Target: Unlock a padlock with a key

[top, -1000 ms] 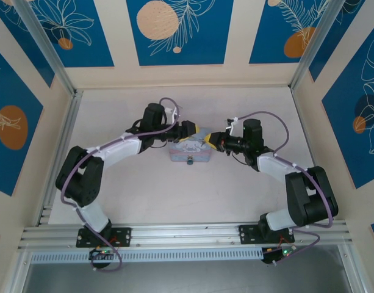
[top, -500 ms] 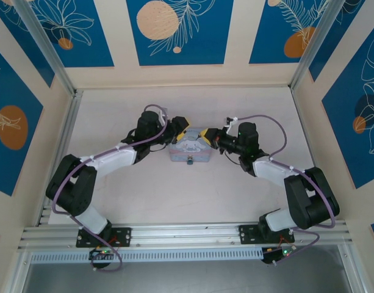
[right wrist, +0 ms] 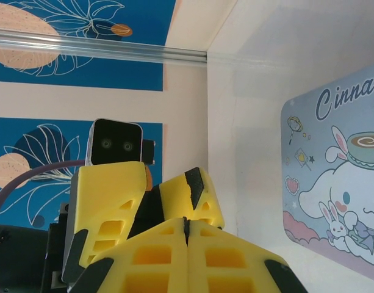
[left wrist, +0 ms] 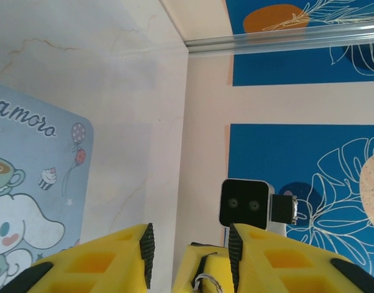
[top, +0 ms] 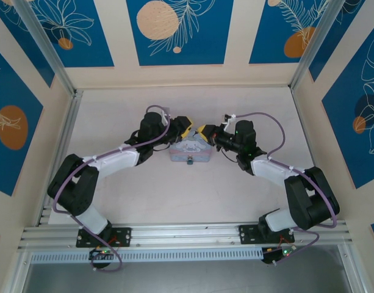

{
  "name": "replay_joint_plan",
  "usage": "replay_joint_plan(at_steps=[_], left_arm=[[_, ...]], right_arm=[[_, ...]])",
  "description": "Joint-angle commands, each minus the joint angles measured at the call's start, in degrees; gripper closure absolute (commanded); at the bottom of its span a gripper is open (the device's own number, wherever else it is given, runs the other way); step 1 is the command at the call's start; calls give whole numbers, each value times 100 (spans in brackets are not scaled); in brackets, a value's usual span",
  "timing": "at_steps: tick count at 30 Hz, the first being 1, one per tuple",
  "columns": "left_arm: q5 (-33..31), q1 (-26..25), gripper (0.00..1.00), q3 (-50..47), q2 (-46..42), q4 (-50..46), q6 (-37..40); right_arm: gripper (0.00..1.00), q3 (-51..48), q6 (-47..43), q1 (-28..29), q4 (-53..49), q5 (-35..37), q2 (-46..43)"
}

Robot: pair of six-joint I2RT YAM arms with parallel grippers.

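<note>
Top view: tin (top: 190, 150) sits mid-desk (top: 174, 201), btwn the two arms. Padlock (top: 190, 162) = tiny dark bit at the middle of the tin's near edge, touching it; too small to tell if the shackle's shut. L arm (top: 113, 160) reaches in from the left, R arm (top: 269, 168) from the right. L jaws and R jaws meet tip to tip over the tin's far edge, i.e. on the opposite side of the tin from the padlock.

L wrist view: L jaws apart, yellow fingers (left wrist: 101, 265) at bottom of frame. Btwn them sits a yellow fingertip (left wrist: 187, 268) of the R jaws, w/ a small metal ring (left wrist: 205, 282) at it. Can't tell if the L pads touch that tip. Beyond it, R wrist cam (left wrist: 244, 204) looks back this way. Tin lid w/ cartoon print lies at left, under the L jaws.

R wrist view: R jaws together, seam btwn the pads closed. Can't tell if sth thin is pinched there. Just ahead, L fingers (right wrist: 110, 195) stand spread, one each side of the R tips, w/ L wrist cam (right wrist: 116, 143) above them. Tin at right, lid facing up, flat on the desk.
</note>
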Motion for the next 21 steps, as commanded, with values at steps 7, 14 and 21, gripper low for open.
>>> replay_joint_plan(at_steps=[7,14,21], left_arm=[[-169,-187,74,124,225,320,-188],[-290,-225,85,143,232,308,-214],[-389,-250,100,173,246,321,-191]], right_arm=[[100,162,209,13,359,108,205],[100,138,256,0,398,117,226],[100,89,322,-22,473,98,231]])
